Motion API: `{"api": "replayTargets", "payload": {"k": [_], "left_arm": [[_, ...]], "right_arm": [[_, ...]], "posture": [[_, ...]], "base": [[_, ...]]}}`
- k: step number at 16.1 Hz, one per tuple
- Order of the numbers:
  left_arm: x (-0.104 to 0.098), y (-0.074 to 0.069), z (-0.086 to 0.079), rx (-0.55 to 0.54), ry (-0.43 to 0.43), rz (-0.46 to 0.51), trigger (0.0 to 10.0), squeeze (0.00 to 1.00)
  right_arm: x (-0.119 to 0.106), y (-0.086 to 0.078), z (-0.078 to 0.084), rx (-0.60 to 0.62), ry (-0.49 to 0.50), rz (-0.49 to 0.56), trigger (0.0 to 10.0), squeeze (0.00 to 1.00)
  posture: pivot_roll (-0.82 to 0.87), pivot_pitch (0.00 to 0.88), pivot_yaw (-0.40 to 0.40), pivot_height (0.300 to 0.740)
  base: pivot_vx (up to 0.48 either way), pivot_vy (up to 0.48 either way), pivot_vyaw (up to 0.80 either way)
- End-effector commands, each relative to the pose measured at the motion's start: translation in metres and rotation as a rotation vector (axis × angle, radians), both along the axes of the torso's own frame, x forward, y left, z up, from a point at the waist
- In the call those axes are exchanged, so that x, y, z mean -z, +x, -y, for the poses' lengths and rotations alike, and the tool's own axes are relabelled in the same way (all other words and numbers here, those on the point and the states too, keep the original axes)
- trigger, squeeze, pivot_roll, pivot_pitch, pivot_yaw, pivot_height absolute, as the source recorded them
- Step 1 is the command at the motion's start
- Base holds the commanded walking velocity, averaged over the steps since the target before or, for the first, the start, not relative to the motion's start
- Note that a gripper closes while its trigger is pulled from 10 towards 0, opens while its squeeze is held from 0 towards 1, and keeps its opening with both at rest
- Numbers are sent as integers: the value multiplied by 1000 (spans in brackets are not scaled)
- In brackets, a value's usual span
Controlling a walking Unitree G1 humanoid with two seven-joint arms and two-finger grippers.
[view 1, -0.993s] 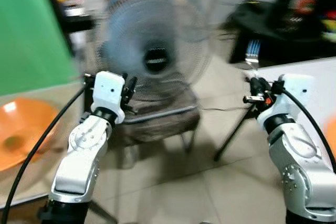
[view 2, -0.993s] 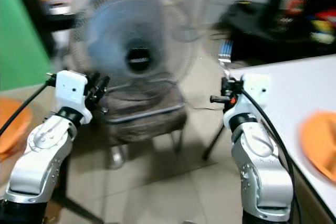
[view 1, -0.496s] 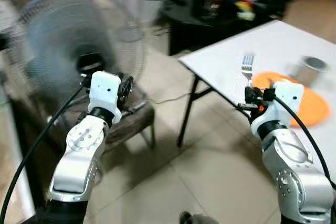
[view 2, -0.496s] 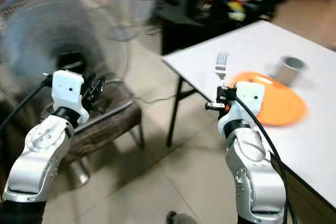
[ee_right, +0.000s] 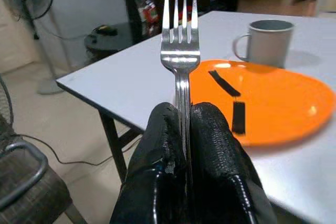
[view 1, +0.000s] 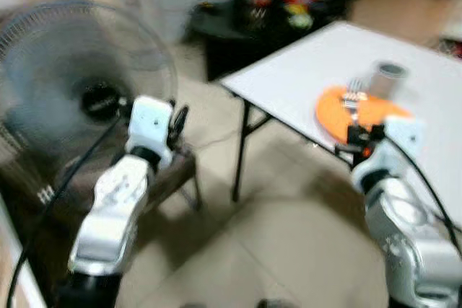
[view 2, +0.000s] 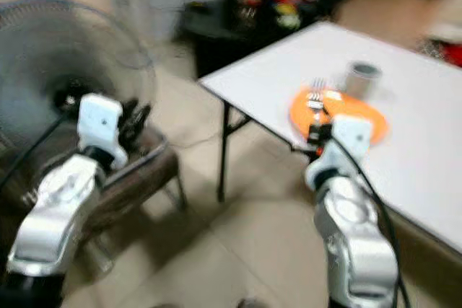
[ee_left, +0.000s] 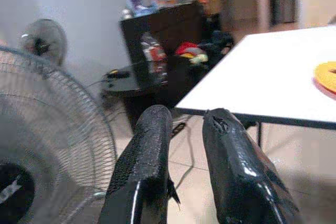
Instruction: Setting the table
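My right gripper (ee_right: 184, 116) is shut on the handle of a silver fork (ee_right: 180, 51), held upright with its tines up. In the eye views this gripper (view 1: 357, 133) is raised in front of the near edge of a white table (view 1: 296, 70). An orange plate (ee_right: 273, 103) with two black strips on it lies on the table just beyond the fork. Behind the plate stands a grey metal mug (ee_right: 269, 42). My left gripper (ee_left: 187, 124) is raised at the left with a narrow gap between its fingers and nothing in it.
A large standing fan (view 1: 79, 99) fills the left, with a dark chair seat (view 1: 170, 171) below it. A low black table with clutter (view 1: 274, 16) stands behind the white table. Tiled floor (view 1: 274, 214) lies between my arms. The eye views are blurred.
The camera has swung right: the fan slid to the left, and the white table with plate and mug came closer to centre. The fork stays in my right gripper.
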State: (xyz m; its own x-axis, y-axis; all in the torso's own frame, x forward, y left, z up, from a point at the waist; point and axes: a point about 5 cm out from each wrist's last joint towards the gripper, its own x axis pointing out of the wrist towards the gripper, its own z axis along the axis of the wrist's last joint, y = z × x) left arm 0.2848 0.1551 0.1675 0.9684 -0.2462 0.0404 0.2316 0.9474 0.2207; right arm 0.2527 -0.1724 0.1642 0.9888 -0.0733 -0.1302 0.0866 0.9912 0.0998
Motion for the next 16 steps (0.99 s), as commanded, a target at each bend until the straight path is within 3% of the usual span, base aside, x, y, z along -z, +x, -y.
{"api": "replayTargets", "payload": {"k": [1, 6, 8, 13, 16], "left_arm": [[-2, 1, 0, -3, 2, 7, 10000, 0], [0, 4, -2, -8, 3, 1, 10000, 0], [-2, 5, -3, -16, -17, 2, 10000, 0], [-4, 6, -2, -27, -53, 16, 10000, 0], [-5, 6, -3, -25, -65, 16, 10000, 0]], "right_arm": [[-4, 0, -1, -4, -1, 8, 10000, 0], [-1, 1, 0, 31, 13, -13, 10000, 0], [0, 2, 2, 50, 9, -25, 10000, 0], [2, 7, -1, -16, -64, -49, 10000, 0], [0, 10, -5, -43, -74, -28, 10000, 0]], "posture": [[21, 0, 14, 740], [24, 0, 12, 740], [26, 0, 15, 740], [32, 0, 9, 740], [34, 0, 5, 740]], "base": [[0, 416, -781], [0, 409, -779], [0, 0, -637], [0, 0, 0], [326, 0, 0]]}}
